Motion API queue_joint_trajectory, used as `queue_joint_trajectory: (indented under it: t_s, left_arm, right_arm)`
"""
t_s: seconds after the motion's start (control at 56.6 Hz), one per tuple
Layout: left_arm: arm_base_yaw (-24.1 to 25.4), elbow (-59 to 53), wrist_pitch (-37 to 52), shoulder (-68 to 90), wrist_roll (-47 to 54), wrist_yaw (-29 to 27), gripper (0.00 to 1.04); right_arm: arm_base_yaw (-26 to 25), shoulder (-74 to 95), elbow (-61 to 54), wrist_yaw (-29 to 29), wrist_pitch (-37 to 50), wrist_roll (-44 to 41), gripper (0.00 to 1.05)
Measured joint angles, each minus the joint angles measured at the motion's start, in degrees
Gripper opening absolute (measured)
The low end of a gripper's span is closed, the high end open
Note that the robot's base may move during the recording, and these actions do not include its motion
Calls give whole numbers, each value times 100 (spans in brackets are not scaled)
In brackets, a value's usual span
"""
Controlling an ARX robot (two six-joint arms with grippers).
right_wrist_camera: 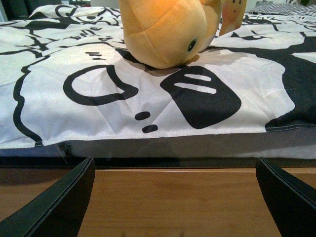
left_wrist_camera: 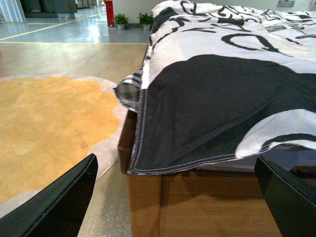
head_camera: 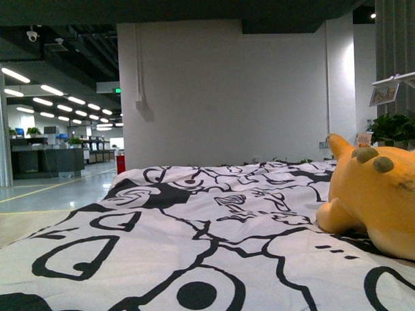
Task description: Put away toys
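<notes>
A wood-framed bed (left_wrist_camera: pixel 143 197) under a black-and-white quilt (head_camera: pixel 196 231) stands before a white wall (head_camera: pixel 226 93), an orange rug (left_wrist_camera: pixel 44 128) beside it.

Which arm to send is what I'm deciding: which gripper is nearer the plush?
Right. The right gripper sits at the bed edge with the plush directly ahead; the left gripper is at the bed's corner, plush out of its view.

The plush toy (head_camera: pixel 383 194) is orange-yellow with olive-green bumps, on a quilt (head_camera: pixel 196 231) of white with bold black cartoon outlines; below the quilt the bed frame (right_wrist_camera: pixel 173 197) is brown wood, the rug (left_wrist_camera: pixel 44 128) ochre.
</notes>
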Motion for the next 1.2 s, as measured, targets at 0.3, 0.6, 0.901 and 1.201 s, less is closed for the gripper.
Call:
queue_joint_trajectory:
  t_s: [0.3, 0.6, 0.901, 1.201]
  left_arm:
    - [0, 0, 0, 0, 0, 4, 98]
    - [0, 0, 0, 0, 0, 4, 98]
    - [0, 0, 0, 0, 0, 7, 98]
    - [0, 0, 0, 0, 0, 7, 98]
  right_arm:
    - [59, 1473, 28, 1274, 1589, 835, 98]
    - [107, 4465, 1021, 1255, 4400, 645, 98]
    - [289, 6769, 2135, 1674, 5606, 280, 98]
    - [358, 7737, 3165, 1991, 5906, -367, 98]
